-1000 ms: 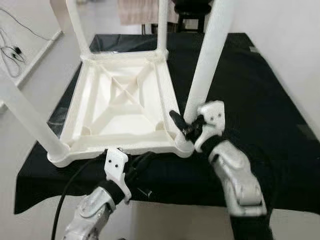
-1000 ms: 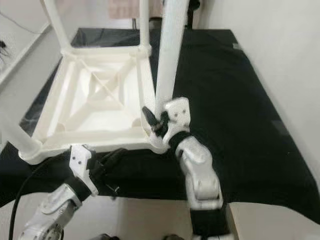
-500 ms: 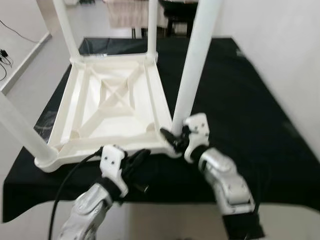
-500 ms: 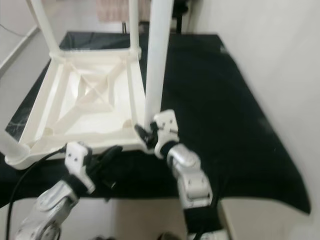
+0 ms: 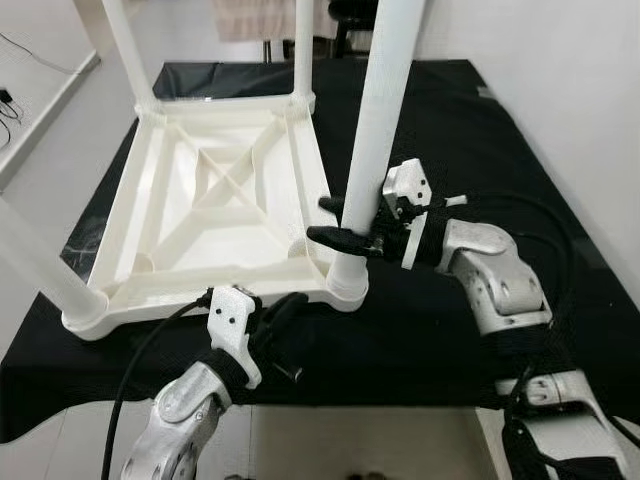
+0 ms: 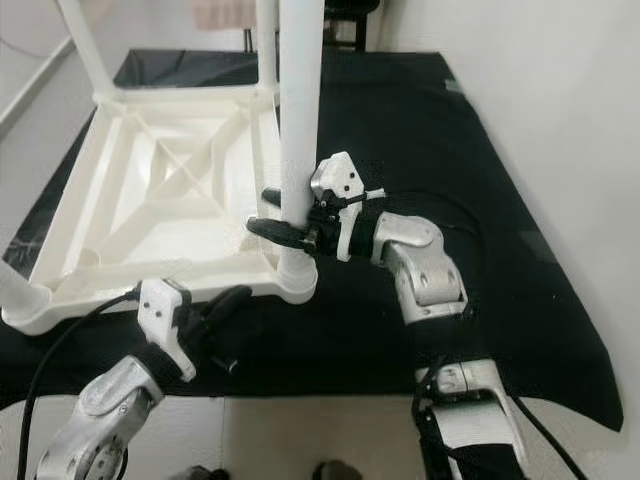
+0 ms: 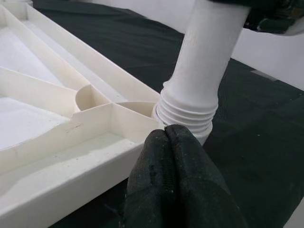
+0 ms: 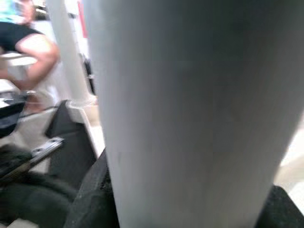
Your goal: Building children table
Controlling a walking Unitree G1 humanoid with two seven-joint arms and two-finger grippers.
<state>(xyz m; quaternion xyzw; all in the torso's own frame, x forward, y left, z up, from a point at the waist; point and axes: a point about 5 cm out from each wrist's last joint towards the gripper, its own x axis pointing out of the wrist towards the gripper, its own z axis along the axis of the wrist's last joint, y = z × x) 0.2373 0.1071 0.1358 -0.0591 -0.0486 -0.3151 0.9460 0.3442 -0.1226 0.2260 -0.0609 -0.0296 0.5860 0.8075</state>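
A white plastic children's table (image 5: 225,190) lies upside down on a black cloth, its legs pointing up. My right gripper (image 5: 340,220) reaches in from the right and is shut on the near right leg (image 5: 380,110), one black finger on each side a little above the threaded socket (image 7: 187,111). In the right wrist view that leg (image 8: 190,109) stands close between the fingers. My left gripper (image 5: 285,308) is low at the table's front rim (image 7: 71,166), shut on nothing, its tips just short of the socket.
The black cloth (image 5: 480,130) covers a work table whose front edge (image 5: 400,395) is close to me. A white wall runs along the right, pale floor along the left. A black cable (image 5: 140,370) trails from my left arm. A dark chair (image 5: 350,12) stands behind.
My right gripper has risen from the leg's base and now clasps the leg higher up, with the forearm swung out to the right. The left gripper stays by the front rim. The camera shifted.
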